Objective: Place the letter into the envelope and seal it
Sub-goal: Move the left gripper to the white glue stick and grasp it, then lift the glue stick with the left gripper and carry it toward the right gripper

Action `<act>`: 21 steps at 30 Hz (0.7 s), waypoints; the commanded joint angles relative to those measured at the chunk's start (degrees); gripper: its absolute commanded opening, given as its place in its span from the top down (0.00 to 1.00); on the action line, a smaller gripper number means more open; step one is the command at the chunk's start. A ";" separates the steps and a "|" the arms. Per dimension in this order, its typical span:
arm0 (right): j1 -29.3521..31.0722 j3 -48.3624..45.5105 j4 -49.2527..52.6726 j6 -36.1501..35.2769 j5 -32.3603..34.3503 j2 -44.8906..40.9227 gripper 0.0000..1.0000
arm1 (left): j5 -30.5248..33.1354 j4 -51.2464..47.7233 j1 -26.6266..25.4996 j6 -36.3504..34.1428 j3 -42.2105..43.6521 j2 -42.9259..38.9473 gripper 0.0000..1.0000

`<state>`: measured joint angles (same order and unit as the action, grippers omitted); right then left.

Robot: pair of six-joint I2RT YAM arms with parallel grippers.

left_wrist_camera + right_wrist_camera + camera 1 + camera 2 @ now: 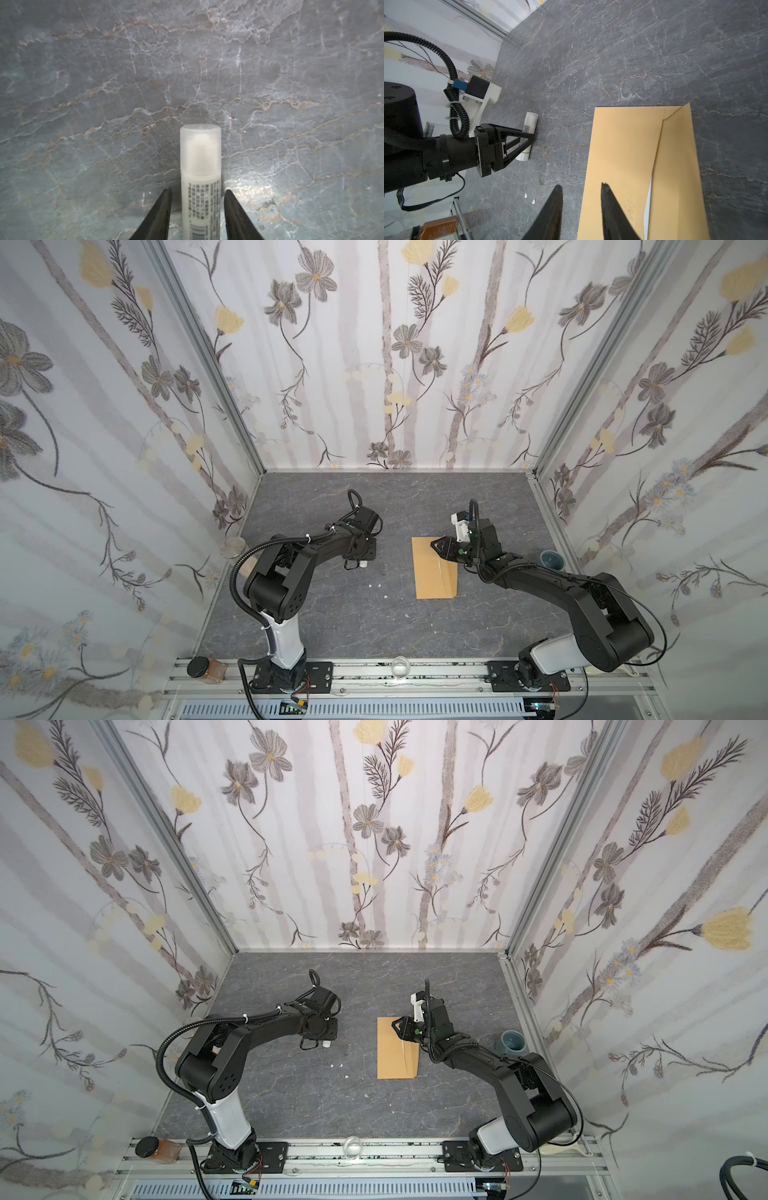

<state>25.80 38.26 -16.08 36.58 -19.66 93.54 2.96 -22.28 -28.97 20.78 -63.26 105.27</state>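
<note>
Top cams overhead (shared tabletop (374, 626)); wrist cams close.

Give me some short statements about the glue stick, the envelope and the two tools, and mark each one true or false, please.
1. The glue stick lies between the fingers of the left tool. True.
2. The glue stick has no cap. False: its translucent cap is on.
3. The right tool holds the envelope up in the air. False: the envelope lies flat on the table, and the right tool is open over its edge.
4. A white strip of the letter shows at the edge of the flap. True.
5. The glue stick lies on the envelope. False: it lies on the bare table, apart from the envelope.
</note>
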 commanded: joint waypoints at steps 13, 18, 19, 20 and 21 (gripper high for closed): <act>-0.10 0.50 -2.94 1.18 -0.68 0.77 0.68 | 2.21 -3.03 -0.72 -1.88 -2.31 2.39 0.64; -0.23 0.50 -2.52 1.14 -0.39 0.40 0.68 | 1.89 -3.25 -0.97 -2.48 -2.39 2.24 0.79; -0.26 0.52 -2.40 1.14 -0.30 0.27 0.68 | 1.74 -3.29 -1.00 -2.49 -2.48 2.09 0.82; -0.26 0.56 -2.31 1.14 -0.25 0.16 0.68 | 1.42 -3.25 -0.99 -2.49 -2.53 1.92 0.87; -0.38 0.65 -2.27 1.15 -0.14 0.03 0.68 | 1.01 -3.29 -1.00 -2.50 -2.57 1.63 0.90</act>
<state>25.54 38.35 -16.43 37.43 -20.01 94.06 5.37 -24.03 -29.89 18.39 -65.65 107.13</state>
